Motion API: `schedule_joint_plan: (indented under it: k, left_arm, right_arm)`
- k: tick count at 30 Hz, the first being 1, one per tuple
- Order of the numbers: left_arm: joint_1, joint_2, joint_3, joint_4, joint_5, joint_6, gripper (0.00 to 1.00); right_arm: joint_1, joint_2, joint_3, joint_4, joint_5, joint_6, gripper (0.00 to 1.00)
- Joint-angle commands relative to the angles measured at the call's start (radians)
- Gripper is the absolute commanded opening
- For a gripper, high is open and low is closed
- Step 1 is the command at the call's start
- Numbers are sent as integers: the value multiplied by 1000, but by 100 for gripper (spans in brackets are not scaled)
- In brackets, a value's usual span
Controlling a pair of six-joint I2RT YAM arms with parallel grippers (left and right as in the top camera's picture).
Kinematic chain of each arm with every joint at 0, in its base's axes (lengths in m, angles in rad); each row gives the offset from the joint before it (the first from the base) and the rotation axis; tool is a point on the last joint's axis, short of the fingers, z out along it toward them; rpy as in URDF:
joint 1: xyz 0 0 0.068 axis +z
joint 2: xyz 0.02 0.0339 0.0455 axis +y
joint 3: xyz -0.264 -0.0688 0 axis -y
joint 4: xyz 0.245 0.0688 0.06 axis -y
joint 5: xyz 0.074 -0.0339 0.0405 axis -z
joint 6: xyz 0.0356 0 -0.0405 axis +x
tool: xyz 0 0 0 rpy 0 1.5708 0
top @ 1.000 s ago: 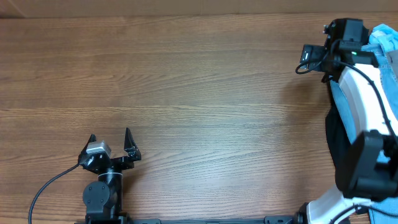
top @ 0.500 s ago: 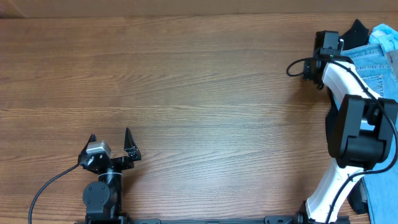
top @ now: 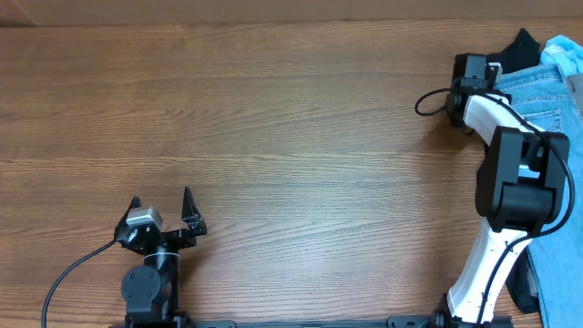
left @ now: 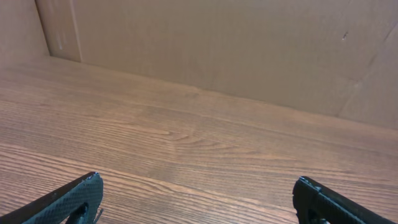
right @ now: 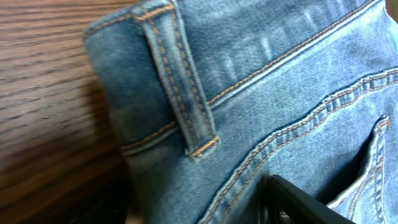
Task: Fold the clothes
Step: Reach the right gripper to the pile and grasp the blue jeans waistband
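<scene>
ok so the jeans [top: 547, 91] are way off at the far right edge of the table [top: 291, 137], half cut off by the overhead shot. The light blue denim shows up again in the near right corner behind the arm, so the long axis looks like it runs far-to-near along that right edge. The waistband end is at the far side, with its corner poking left onto the bare wood. The right wrist view is basically all denim [right: 280, 93]: a belt loop, orange stitching and a pocket seam at lower right. The right gripper [top: 492, 73] is right at that waistband corner. One dark finger [right: 305, 199] sits over the fabric, but honestly I can't tell if it's pinching anything; the jaws are still well open and closing. The left gripper [top: 162, 202] is parked at near left with its jaws spread wide, holding nothing. The surface is brown wood grain, and a plain tan board wall [left: 217, 50] stands behind the far edge.
</scene>
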Motion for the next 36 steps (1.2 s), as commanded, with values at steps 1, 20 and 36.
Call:
schedule_joint_plan:
  k: [1, 20, 36]
  left_arm:
    - [1, -10, -3, 1, -9, 27, 100]
    - [1, -10, -3, 1, -9, 27, 100]
    - [1, -10, -3, 2, -9, 27, 100]
  right_arm:
    - [-31, 15, 28, 10, 28, -1, 73]
    - [-27, 9, 52, 43, -2, 27, 25]
    - [-18, -23, 66, 0, -13, 99, 4]
